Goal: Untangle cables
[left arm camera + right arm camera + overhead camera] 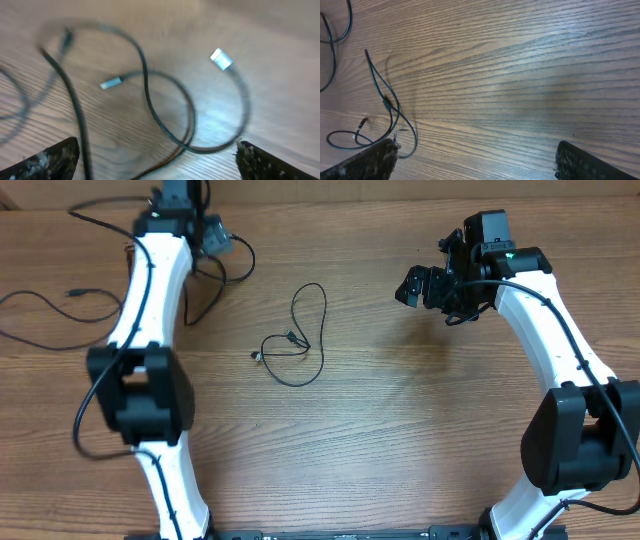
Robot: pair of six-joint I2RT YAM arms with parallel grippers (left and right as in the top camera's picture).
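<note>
Our left gripper (156, 148) hangs well above the table with its jaws spread wide. Its scuffed black fingers (47, 159) sit at the bottom corners of the wrist view and nothing is pinched between them. Beneath it lies a loose tangle of cables (165, 125), thin black cords curling across one another. One ends in a silver-tipped plug (221, 59) whose tip points up and left in that view, and a second silver plug (111, 83) points left. The view is blurred, so we cannot tell how the cords cross. Our right gripper (475, 150) is likewise wide open, holding nothing, over plain wood grain. Off to its left we see the middle cable (321, 355). From overhead it lies alone near the table's centre, between the two arms and well apart from both grippers. It forms a tall narrow loop whose long axis runs from the far side toward the near side, and its two small plug ends (256, 356) trail off to the left. A far-left cable (90, 296) stretches mostly left to right toward the table's left edge, beside the white left arm (150, 290). Everything rests on a wooden table (420, 420) with brown grain running side to side. A pale strip (330, 190) runs along the far edge, and we cannot tell what it is.
</note>
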